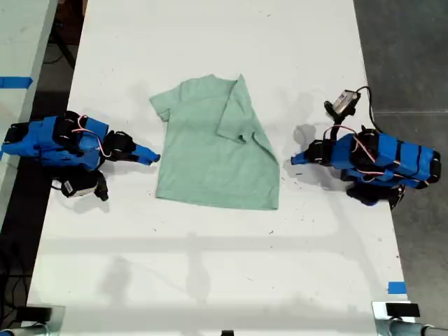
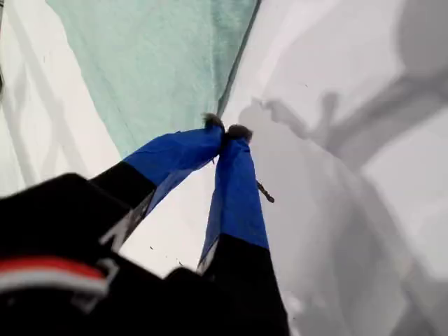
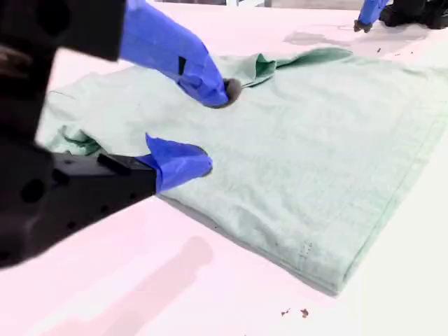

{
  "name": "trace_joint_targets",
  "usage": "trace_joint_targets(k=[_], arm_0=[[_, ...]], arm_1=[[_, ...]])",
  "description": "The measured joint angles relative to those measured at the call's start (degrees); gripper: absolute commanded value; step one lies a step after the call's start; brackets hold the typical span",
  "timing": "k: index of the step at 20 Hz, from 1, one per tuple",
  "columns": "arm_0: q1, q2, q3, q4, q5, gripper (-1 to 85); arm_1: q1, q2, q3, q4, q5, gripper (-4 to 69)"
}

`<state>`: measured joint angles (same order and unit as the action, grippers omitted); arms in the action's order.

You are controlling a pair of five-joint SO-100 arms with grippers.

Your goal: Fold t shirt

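Observation:
The pale mint-green t shirt [image 1: 203, 154] lies flat mid-table, with one sleeve side folded in over the body along a slanted edge. My second gripper [image 1: 150, 155], on the arm at the exterior view's left, is open. Its fingertips [image 3: 199, 164] hover by the shirt's [image 3: 301, 154] edge on that side, a few centimetres above the table, holding nothing. My first gripper [image 1: 297, 159], on the arm at the exterior view's right, is shut. In the first wrist view that gripper [image 2: 225, 131] has its tips pressed together beside the shirt's edge [image 2: 168, 63], with nothing seen between them. It also shows far off as my first gripper [image 3: 364, 21] in the second wrist view.
The white table [image 1: 210, 266] extends well beyond the shirt. A small camera on a cable [image 1: 343, 103] sits by the arm at the exterior view's right. Blue tape [image 1: 396, 288] marks the table's near corner on that side. A second table [image 1: 15, 82] stands at the exterior view's left.

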<state>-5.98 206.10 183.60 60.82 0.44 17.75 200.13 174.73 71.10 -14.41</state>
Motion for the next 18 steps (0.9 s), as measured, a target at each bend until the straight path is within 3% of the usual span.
trace_joint_targets(k=[18], arm_0=[[0.0, 0.0, 0.0, 0.0, 0.0, 12.3]], arm_1=[[0.0, 0.0, 0.1, 0.7, 0.7, 2.0]])
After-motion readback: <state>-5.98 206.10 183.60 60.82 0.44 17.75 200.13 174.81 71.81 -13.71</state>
